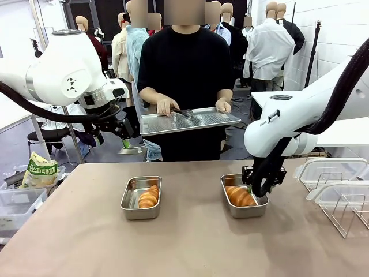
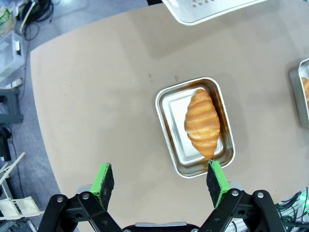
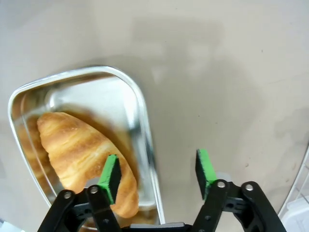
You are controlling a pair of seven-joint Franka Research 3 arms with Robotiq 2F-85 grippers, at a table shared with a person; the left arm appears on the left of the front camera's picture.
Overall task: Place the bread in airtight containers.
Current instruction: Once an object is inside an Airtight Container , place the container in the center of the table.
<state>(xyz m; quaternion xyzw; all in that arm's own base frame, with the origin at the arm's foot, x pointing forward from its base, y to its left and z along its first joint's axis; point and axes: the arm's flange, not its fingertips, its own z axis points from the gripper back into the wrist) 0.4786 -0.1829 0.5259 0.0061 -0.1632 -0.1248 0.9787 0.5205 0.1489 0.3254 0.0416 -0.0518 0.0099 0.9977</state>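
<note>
Two steel airtight containers sit on the brown table, and a golden ridged bread lies in each. The left container [image 1: 130, 203] holds one bread [image 1: 149, 197], which my left wrist view looks down on as container [image 2: 170, 104] and bread [image 2: 202, 122]. My left gripper [image 1: 124, 138] [image 2: 159, 174] hangs high above the table, open, with nothing in it. The right container [image 1: 257, 208] [image 3: 72, 79] holds the other bread [image 1: 240, 196] [image 3: 79, 150]. My right gripper [image 1: 258, 187] [image 3: 158, 164] is low over it, open, straddling the tin's side wall. One finger is over the bread and the other is outside the tin.
A person across the table holds a flat perforated metal tray [image 1: 207, 121] [image 2: 212, 12] and dark tongs [image 1: 183, 113]. A green-and-yellow snack bag [image 1: 39, 170] and clear bins [image 1: 17, 202] are at the left. Clear lids [image 1: 331, 172] and a wire rack [image 1: 346, 208] lie at the right edge.
</note>
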